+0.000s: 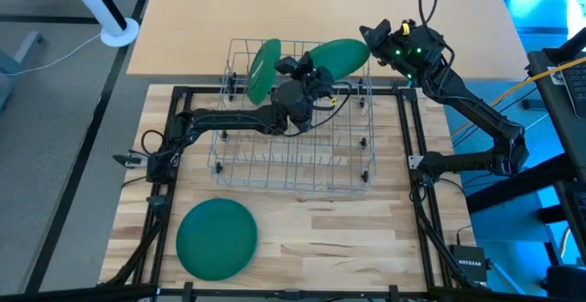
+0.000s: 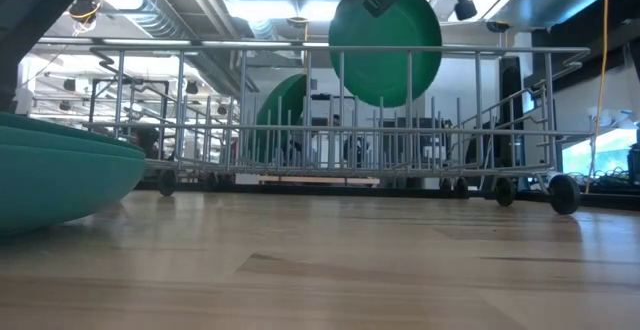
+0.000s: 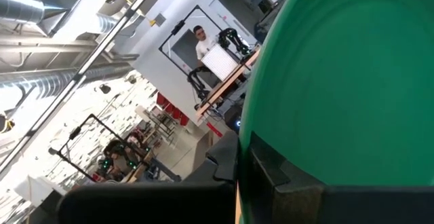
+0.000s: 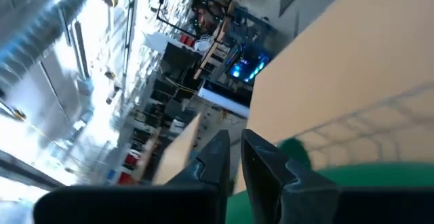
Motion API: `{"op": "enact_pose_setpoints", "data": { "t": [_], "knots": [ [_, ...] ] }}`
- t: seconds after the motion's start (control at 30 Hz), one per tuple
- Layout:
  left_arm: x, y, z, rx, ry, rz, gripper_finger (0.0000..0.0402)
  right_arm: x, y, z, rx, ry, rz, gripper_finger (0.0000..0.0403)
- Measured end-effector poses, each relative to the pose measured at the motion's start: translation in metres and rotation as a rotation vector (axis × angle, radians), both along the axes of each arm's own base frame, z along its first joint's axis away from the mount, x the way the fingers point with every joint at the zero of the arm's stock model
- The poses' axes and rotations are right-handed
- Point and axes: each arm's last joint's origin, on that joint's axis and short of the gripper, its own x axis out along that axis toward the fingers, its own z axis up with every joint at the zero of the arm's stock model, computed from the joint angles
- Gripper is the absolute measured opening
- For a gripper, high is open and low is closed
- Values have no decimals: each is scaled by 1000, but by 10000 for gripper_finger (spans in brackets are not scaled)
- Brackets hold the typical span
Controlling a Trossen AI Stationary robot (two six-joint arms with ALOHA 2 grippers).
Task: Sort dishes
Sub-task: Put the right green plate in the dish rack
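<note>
- While a stack of teal plates (image 1: 216,239) lies flat on the counter (image 1: 320,238) near its front left corner, the left pincer (image 1: 309,75) is clamped on the rim of a green plate (image 1: 341,57), held on edge above the far right part of the wire rack (image 1: 293,169).
- Another green plate (image 1: 263,70) stands upright in the rack's far left slots.
- Just beside the rack's far right corner, the right pincer (image 1: 371,35) hangs with fingers nearly together, gripping nothing.
</note>
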Motion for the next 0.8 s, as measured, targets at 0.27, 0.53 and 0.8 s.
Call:
{"op": "enact_pose_setpoints", "data": {
  "t": [0.27,0.53,0.8],
  "knots": [
    [0,0,0,-3,3,7,0,1,3,-6,280,-192,85,44],
    [0,3,-2,-4,22,6,0,-7,10,2,273,-240,85,44],
    [-1,7,-2,-5,-1,11,0,-16,18,-1,316,-196,73,44]
  ]
}}
